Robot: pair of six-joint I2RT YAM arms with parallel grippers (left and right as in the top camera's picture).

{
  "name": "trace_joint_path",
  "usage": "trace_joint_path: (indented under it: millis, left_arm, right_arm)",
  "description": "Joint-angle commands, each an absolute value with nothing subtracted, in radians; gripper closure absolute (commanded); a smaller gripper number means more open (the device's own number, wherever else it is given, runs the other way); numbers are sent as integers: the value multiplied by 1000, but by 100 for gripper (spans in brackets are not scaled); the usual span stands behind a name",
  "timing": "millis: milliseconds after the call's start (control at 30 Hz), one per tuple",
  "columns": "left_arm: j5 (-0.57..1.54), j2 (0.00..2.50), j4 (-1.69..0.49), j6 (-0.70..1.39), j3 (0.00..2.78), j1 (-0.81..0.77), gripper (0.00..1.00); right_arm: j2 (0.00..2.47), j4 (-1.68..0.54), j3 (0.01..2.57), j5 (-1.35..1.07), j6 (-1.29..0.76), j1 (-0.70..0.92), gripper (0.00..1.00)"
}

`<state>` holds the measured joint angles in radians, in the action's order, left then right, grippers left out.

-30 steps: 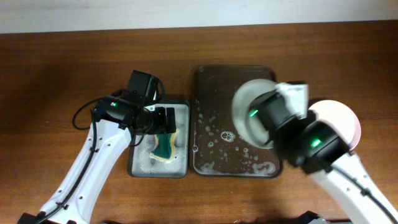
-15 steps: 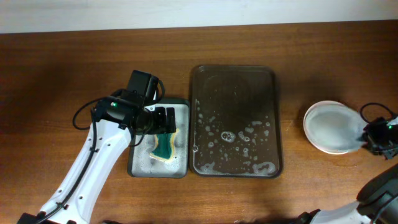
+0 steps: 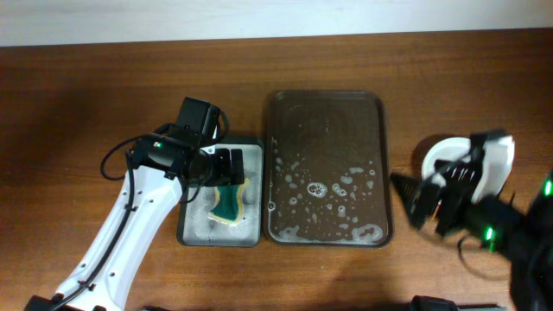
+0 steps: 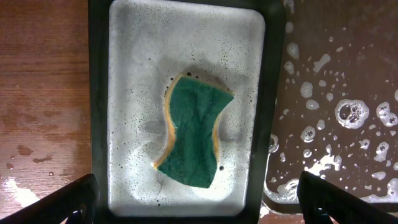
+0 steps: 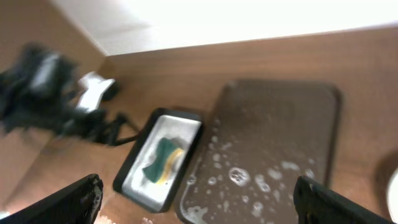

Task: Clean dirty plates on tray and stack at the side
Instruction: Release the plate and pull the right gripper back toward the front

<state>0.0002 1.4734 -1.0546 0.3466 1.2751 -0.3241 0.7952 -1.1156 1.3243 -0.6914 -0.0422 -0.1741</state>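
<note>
The dark brown tray (image 3: 328,121) lies at mid-table, wet with soap suds (image 5: 239,176) and with no plates on it. A white plate (image 3: 439,154) rests on the table to the tray's right, mostly hidden under my right arm; its edge shows in the right wrist view (image 5: 393,193). My right gripper (image 3: 417,203) hovers by that plate, open and empty (image 5: 199,199), in a blurred view. My left gripper (image 3: 229,166) hangs open and empty (image 4: 199,202) over the green and yellow sponge (image 4: 193,137).
The sponge (image 3: 226,206) lies in a small grey tray with a dark rim (image 3: 194,233), full of foam, just left of the brown tray. Bare wooden table surrounds both trays. Water drops mark the wood by the small tray (image 4: 25,152).
My right arm carried a plate from above the brown tray to the table on the right, let it go and opened. The left arm has not moved.
</note>
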Motion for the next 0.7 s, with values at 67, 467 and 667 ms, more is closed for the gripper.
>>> trace_joint_path:
  millis: [67, 467, 667]
  left_arm:
    - [4, 1460, -1056, 343, 1278, -322, 0]
    - [4, 1460, -1056, 343, 1278, -322, 0]
    - [4, 1460, -1056, 343, 1278, -322, 0]
  right_arm:
    - [591, -1130, 1326, -642, -33, 9, 1]
    - [406, -871, 865, -354, 101, 26, 1]
    - [83, -612, 400, -354, 97, 26, 1]
